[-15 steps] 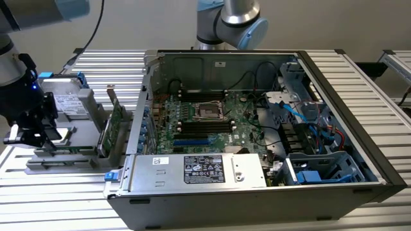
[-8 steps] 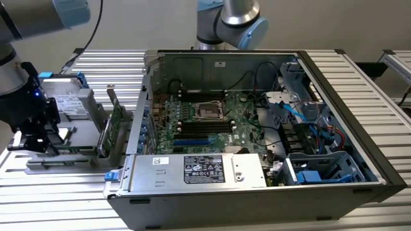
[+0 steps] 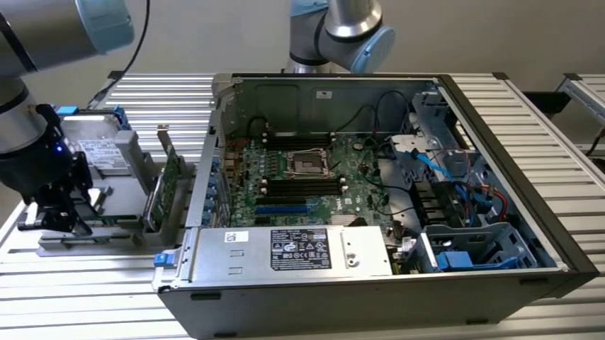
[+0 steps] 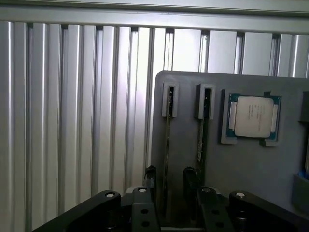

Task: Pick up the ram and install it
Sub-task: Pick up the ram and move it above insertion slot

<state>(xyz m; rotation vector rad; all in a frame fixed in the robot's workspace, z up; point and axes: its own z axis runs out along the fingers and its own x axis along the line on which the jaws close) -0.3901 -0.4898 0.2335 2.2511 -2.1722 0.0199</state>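
Note:
Two ram sticks stand on edge in the slots of a grey holder plate (image 4: 241, 169). My gripper (image 4: 169, 176) is open, with its dark fingers (image 4: 150, 175) on either side of one ram stick (image 4: 167, 140) and not pressing on it. The second stick (image 4: 201, 140) stands just beside them. In the exterior view my gripper (image 3: 59, 218) hangs low over the holder (image 3: 95, 244) at the exterior view's left, with a strip of green ram (image 3: 118, 219) showing beside it. The open computer case (image 3: 529, 234) holds the motherboard (image 3: 359, 177) with its long black memory slots (image 3: 302, 185).
A processor chip (image 4: 251, 116) sits in a pocket of the holder. A taller green expansion card (image 3: 170, 185) stands on the holder between my gripper and the case, and a hard drive stands at the back of the holder. A power supply (image 3: 293, 251) fills the case's near side. The ribbed metal table (image 4: 72, 121) surrounds everything.

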